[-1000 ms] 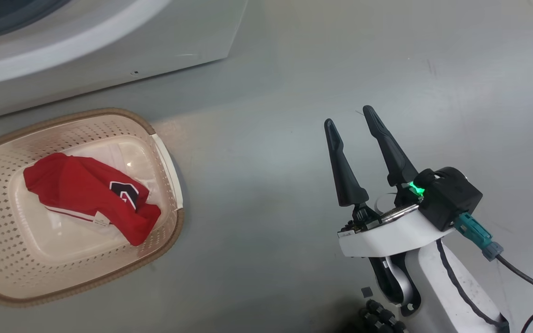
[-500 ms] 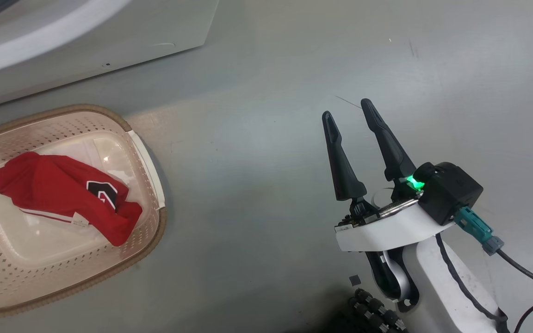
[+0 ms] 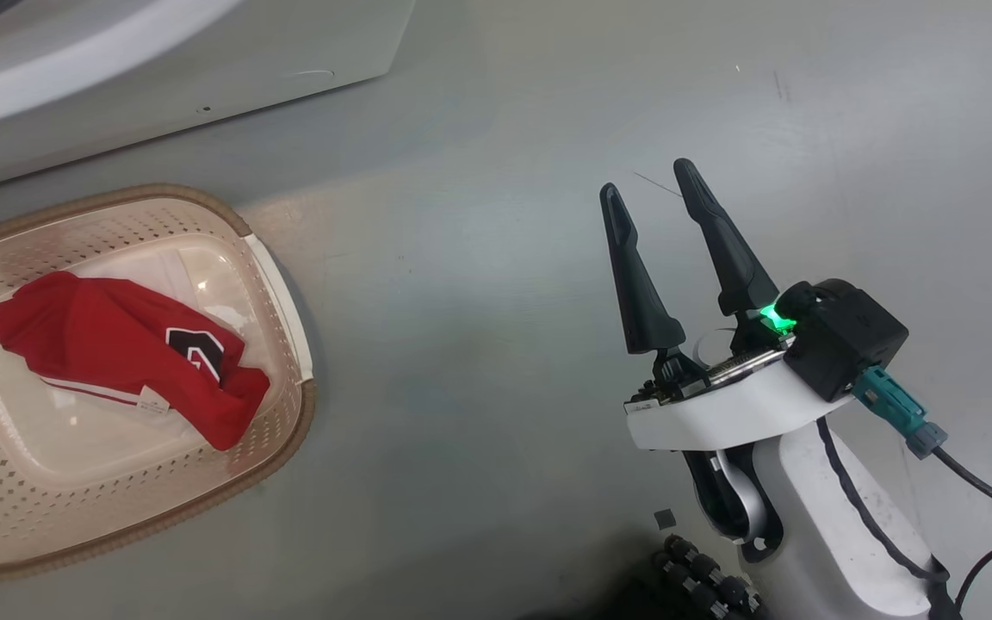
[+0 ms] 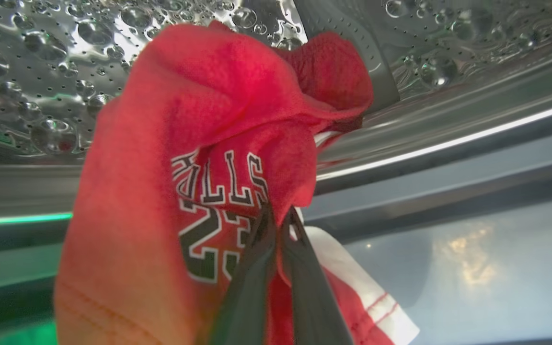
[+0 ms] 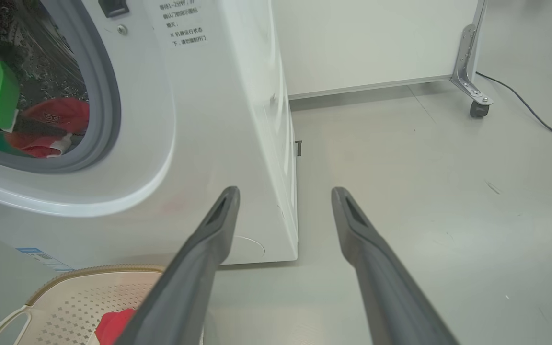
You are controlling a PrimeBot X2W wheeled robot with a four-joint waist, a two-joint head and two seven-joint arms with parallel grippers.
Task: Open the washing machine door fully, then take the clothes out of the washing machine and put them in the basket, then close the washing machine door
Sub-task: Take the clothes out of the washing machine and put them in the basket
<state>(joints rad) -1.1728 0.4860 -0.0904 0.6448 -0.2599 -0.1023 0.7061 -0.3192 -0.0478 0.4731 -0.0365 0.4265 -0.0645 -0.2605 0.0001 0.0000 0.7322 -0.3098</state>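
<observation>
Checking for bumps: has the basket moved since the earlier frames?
No. The basket keeps its place beside the washing machine; both shifted together, so the camera moved.

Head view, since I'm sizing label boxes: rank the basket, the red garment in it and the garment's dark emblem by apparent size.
1. Cream perforated plastic basket with a brown rim, largest even though cropped at the left edge.
2. Red fabric garment lying in it.
3. Dark angular emblem on the garment, clearly smallest.
</observation>
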